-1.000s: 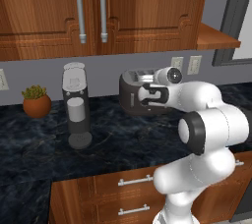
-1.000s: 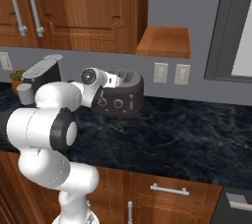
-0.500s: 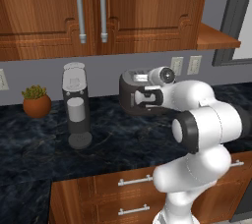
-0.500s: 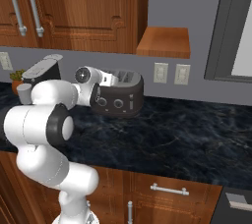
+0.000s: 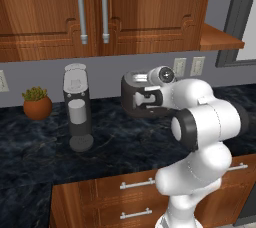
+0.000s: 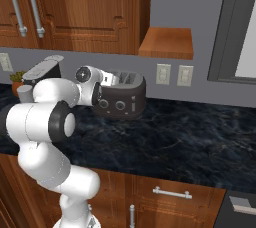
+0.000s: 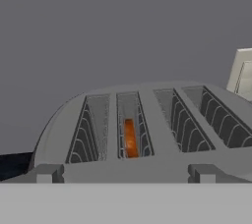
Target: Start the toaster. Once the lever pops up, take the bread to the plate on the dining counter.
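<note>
Dark grey toaster (image 6: 121, 99) sits at the back of the black marbled worktop (image 6: 190, 142), bread (image 7: 129, 138) down in its slot. Since a second ago the arm has swung its elbow leftward; the claw (image 5: 145, 98), spread wide, hangs at the toaster's end. Wood cabinets (image 5: 100, 12) overhead.

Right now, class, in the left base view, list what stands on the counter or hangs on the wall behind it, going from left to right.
Potted plant → coffee machine → toaster → two wall outlets.
</note>
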Robot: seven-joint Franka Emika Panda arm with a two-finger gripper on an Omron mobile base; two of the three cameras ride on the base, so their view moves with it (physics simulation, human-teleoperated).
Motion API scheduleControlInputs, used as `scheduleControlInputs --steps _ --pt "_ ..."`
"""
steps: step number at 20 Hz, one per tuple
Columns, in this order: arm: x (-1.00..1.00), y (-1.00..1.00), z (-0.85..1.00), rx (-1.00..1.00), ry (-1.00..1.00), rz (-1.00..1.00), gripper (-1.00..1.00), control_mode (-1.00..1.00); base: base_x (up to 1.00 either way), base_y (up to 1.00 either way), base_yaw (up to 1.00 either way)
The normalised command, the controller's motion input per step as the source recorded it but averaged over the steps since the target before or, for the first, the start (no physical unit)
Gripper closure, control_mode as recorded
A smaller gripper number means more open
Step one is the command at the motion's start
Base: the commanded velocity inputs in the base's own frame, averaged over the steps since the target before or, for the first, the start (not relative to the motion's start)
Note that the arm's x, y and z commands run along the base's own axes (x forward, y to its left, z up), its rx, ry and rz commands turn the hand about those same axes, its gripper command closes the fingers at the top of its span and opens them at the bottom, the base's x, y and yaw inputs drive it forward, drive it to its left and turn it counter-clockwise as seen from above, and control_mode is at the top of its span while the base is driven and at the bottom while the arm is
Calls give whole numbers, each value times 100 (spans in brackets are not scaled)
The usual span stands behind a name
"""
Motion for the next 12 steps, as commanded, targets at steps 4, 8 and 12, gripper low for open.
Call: scheduleControlInputs --steps 4,8,12 --pt "9 -4 0 0 0 8 -100 -100 0 0 0" --pt "3 -5 0 0 0 3 -100 -100 0 0 0" --pt "0 -22 0 0 0 0 -100 -100 0 0 0"
